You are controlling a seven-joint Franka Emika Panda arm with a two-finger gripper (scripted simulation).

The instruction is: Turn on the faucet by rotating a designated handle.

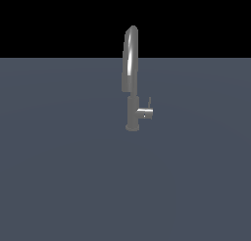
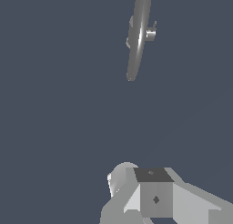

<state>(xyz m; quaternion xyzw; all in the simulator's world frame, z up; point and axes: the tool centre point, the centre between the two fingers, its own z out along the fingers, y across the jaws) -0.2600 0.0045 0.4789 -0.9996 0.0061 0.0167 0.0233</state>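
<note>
Standing alone, the faucet point(image 1: 131, 78) presents its handle point(image 1: 146, 111) toward the exterior view's right, unobstructed; the gripper point(image 2: 154, 196) hangs well apart, jaw spread indiscernible.

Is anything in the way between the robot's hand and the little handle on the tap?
Nothing visible is. In the wrist view only bare grey floor lies between the gripper and the faucet. The handle juts out from the column on the exterior view's right, with open space around it.
</note>
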